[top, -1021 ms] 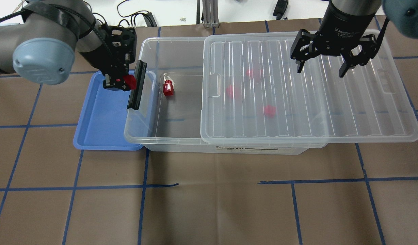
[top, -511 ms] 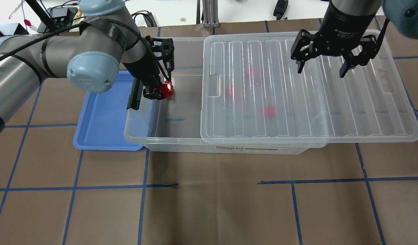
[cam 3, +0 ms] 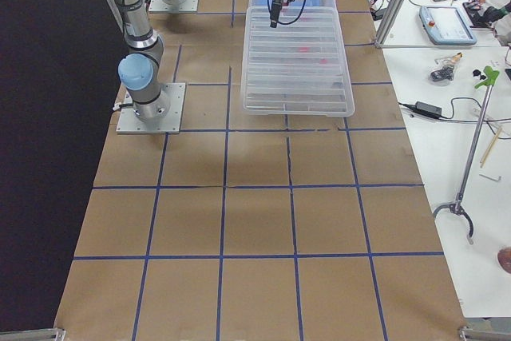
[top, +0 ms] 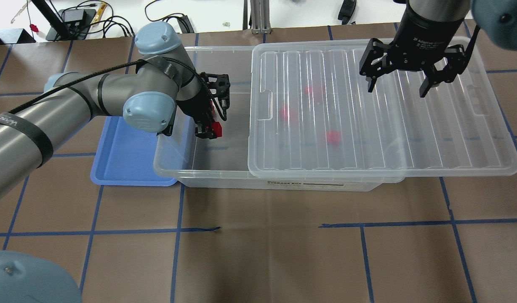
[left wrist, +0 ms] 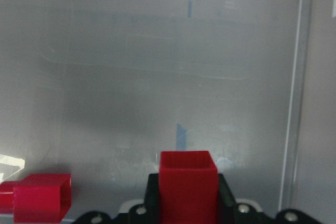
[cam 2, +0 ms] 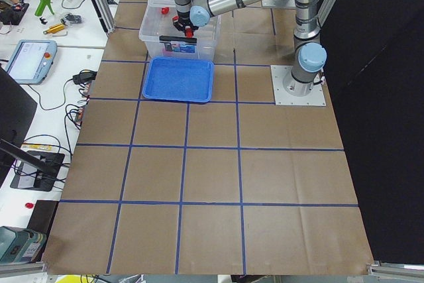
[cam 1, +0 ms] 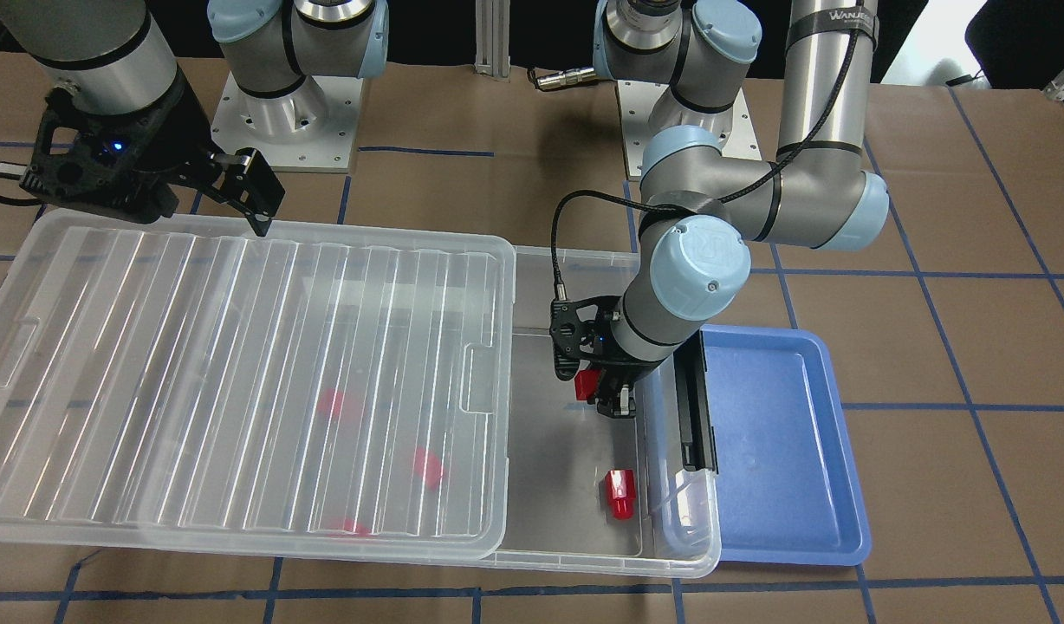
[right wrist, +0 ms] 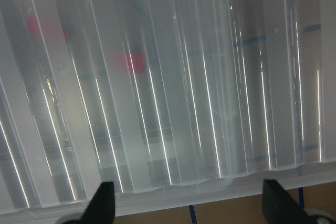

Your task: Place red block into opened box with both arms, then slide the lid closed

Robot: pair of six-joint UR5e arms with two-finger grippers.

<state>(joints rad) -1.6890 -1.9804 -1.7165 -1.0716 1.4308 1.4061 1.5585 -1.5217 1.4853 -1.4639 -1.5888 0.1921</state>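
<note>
My left gripper is shut on a red block, held inside the uncovered left end of the clear box, above its floor. In the left wrist view the held red block sits between the jaws, and a second red block lies on the box floor beside it. That second block also shows in the front view. The ribbed clear lid covers the rest of the box and overhangs its right end. My right gripper hangs open above the lid's far right part, holding nothing.
Three more red blocks show blurred through the lid. A blue tray lies against the box's left end, partly under its rim. The black latch bar stands at that end. Brown table with blue tape lines surrounds everything.
My left arm has carried the red block rightward from over the blue tray, across the box's rim, into the open part of the box. The right gripper has stayed open in place.
</note>
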